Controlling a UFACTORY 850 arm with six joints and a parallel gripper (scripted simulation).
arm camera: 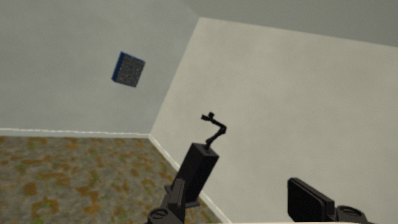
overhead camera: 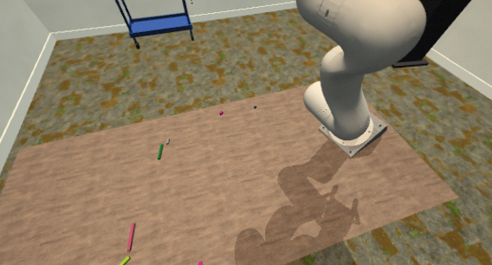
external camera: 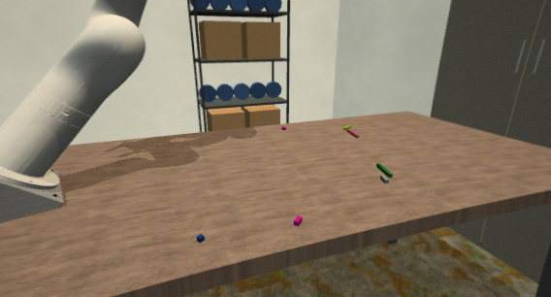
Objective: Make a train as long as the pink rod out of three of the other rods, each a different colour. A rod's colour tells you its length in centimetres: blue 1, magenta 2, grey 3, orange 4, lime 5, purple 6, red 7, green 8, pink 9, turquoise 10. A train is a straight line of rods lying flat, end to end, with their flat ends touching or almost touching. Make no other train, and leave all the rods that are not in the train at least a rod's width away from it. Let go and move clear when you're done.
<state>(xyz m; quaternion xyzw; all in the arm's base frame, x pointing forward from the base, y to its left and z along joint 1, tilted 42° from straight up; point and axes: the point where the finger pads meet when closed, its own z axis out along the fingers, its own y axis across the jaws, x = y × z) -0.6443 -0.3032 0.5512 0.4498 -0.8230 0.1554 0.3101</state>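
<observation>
A pink rod [overhead camera: 131, 236] [external camera: 353, 133] lies flat, with a lime rod [overhead camera: 125, 261] [external camera: 347, 127] near one end at an angle. A green rod [overhead camera: 160, 151] [external camera: 384, 170] lies beside a short grey rod [overhead camera: 168, 141] [external camera: 384, 179], a small gap between them. One magenta rod [overhead camera: 221, 113] [external camera: 298, 220] and a blue rod [overhead camera: 255, 106] [external camera: 200, 238] lie apart near one long edge. Another magenta rod [overhead camera: 200, 263] [external camera: 284, 128] lies near the opposite edge. My gripper [arm camera: 236, 196] is open and empty, facing walls and floor; no rod shows in the wrist view.
The arm's base [overhead camera: 352, 144] [external camera: 29, 195] stands at one end of the wooden table [overhead camera: 208, 183] [external camera: 243, 181]. The arm rises out of the top and exterior views and casts a shadow on the table. A blue trolley [overhead camera: 160, 25] and a shelf rack [external camera: 243, 60] stand away from it.
</observation>
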